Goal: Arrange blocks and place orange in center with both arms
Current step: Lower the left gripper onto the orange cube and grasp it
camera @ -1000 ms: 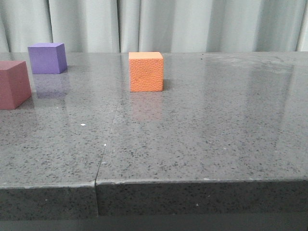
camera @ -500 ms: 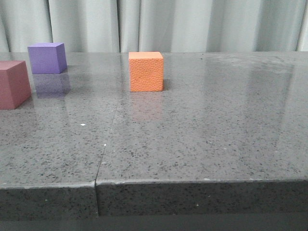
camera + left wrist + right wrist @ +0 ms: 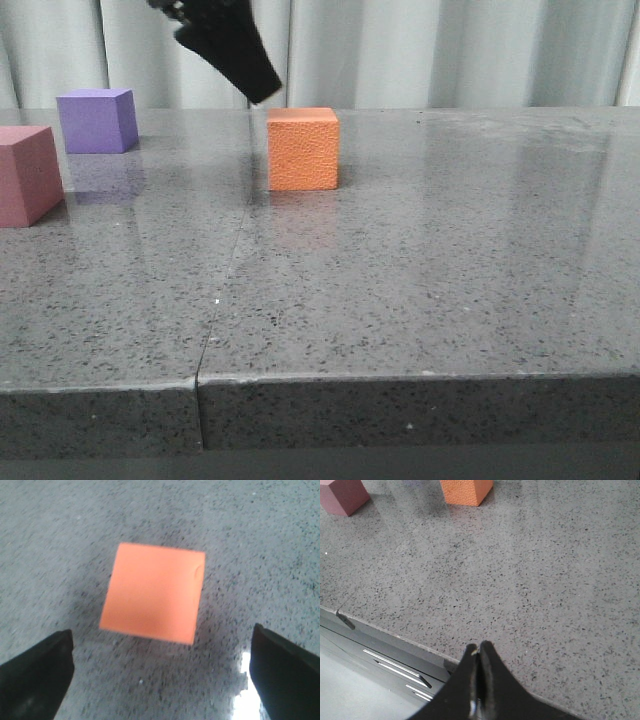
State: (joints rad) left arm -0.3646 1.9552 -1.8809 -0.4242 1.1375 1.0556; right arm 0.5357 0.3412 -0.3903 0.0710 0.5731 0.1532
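The left end effector (image 3: 160, 675) hangs wide open and empty above the orange (image 3: 154, 598), which lies between its fingers, slightly askew. The right end effector (image 3: 479, 680) sits pinched closed, empty, back at the tabletop (image 3: 545, 580) edge, far from it

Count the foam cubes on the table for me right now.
3. The orange cube sits mid-table, under the left gripper. The purple cube is far back left. The pink-red cube is at the left edge, partly cropped.

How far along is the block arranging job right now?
Barely started. Nothing is gripped: the left gripper hangs open above the orange cube, the right gripper is shut near the table edge. The purple cube and pink-red cube both sit left of the orange, so arranging remains.
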